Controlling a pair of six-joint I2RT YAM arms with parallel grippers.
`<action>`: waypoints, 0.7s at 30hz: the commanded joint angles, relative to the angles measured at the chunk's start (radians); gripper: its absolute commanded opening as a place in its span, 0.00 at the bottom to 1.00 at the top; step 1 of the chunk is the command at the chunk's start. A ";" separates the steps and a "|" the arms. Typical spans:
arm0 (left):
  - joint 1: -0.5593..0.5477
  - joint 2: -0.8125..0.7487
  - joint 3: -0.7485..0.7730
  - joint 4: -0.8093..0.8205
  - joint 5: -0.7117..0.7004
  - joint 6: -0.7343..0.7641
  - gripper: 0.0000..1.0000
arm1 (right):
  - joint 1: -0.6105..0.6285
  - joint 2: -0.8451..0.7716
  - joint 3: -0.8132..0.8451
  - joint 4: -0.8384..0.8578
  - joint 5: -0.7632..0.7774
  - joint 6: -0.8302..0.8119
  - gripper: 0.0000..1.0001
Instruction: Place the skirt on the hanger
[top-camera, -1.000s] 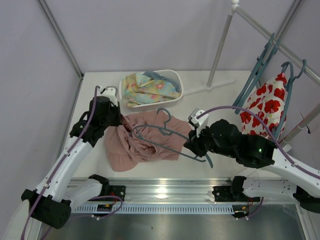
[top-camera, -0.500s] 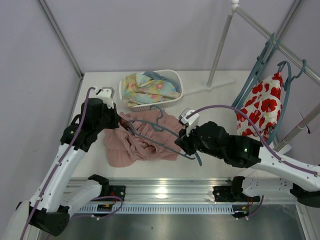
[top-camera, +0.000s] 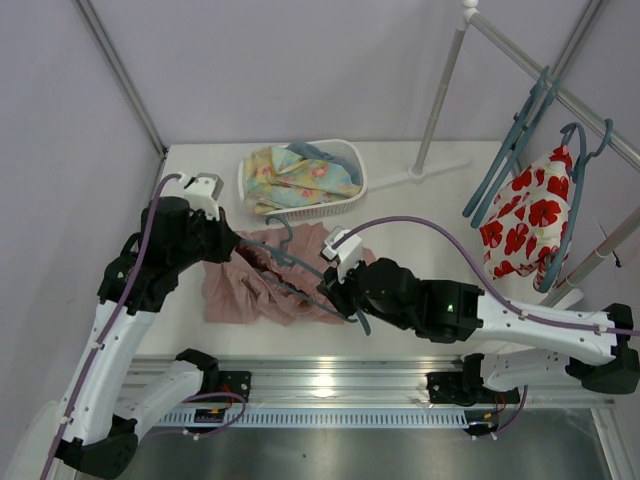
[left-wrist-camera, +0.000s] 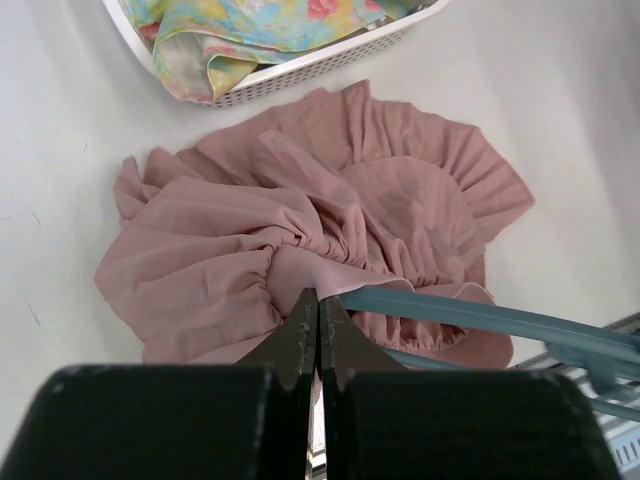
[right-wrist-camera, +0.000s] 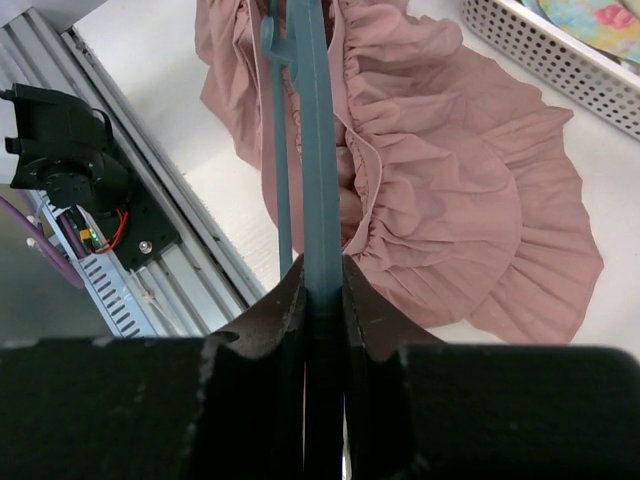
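The skirt (left-wrist-camera: 380, 190) lies crumpled on the table (top-camera: 400, 195), just in front of the white basket (left-wrist-camera: 310, 68). The left gripper (left-wrist-camera: 318, 305) is closed, pinching a fold at the gathered waistband. The right gripper (right-wrist-camera: 322, 285) is clamped on the teal hanger (right-wrist-camera: 312, 130) (held over the skirt), whose far end reaches beside the left fingertips

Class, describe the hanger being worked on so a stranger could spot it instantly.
Find the white table and the pink skirt on it. The hanger reaches over that skirt, gripped by the right end effector; the other teal hangers hang on the rail.
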 joint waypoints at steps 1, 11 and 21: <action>0.003 -0.027 0.074 -0.015 0.065 0.024 0.02 | 0.037 0.022 -0.015 0.169 0.107 0.000 0.00; -0.002 -0.068 0.042 -0.059 0.071 0.064 0.16 | 0.039 -0.016 -0.264 0.631 0.221 -0.006 0.00; -0.002 -0.068 0.024 -0.064 0.030 0.029 0.41 | 0.038 0.067 -0.371 0.852 0.236 -0.018 0.00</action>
